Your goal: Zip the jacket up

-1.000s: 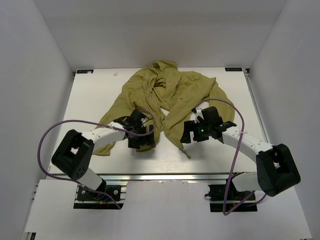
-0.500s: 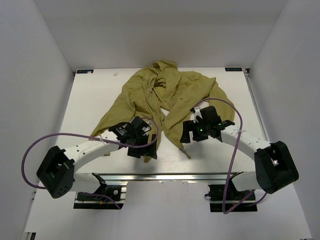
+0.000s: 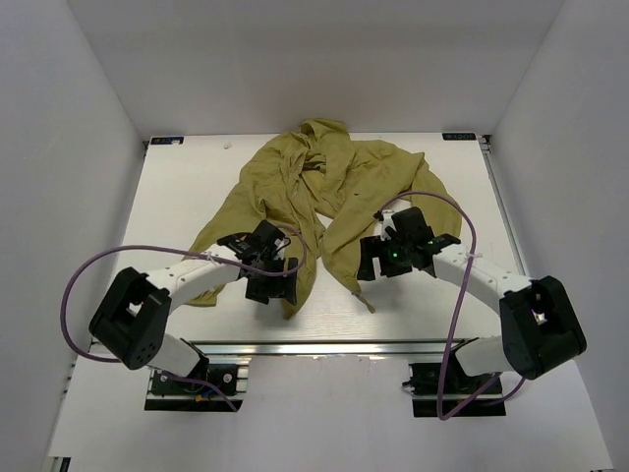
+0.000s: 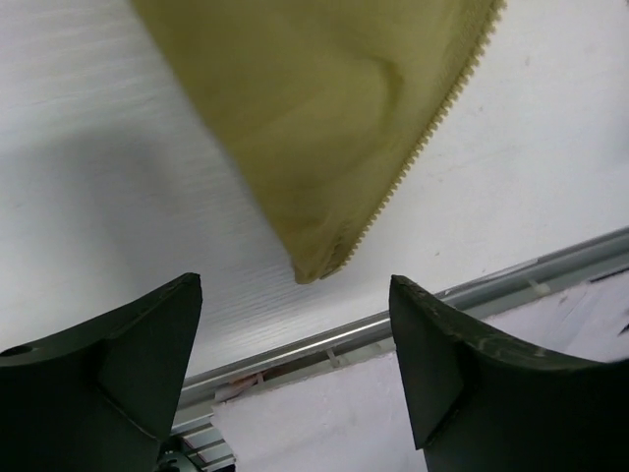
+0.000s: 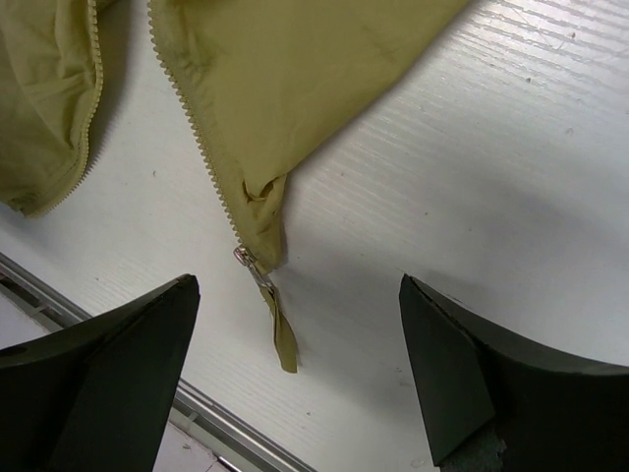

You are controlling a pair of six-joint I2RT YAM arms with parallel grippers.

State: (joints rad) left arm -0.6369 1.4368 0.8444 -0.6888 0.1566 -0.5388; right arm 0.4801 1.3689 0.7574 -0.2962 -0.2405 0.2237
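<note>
The crumpled olive-yellow fabric jacket (image 3: 324, 187) lies on the white ribbed surface (image 3: 177, 192), bunched toward the far middle. Two front panels reach the near edge. The black left gripper (image 3: 272, 287) has its jaws over the left panel's tip. The black right gripper (image 3: 373, 264) has its jaws over the right panel's corner, beside the small metal zipper slider (image 5: 244, 258).

No text, brand or number is legible; the small dark tags (image 3: 165, 141) at the white table (image 3: 187, 197) far corners are too small to read.

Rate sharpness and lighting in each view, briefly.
Top external: evenly lit and sharp, with glare along the near edge of the table. Left wrist: zipper teeth on the jacket slightly blurred, a soft shadow left of the fabric, fingers dark. Right wrist: zipper slider crisp, fingers dark and slightly soft.
</note>
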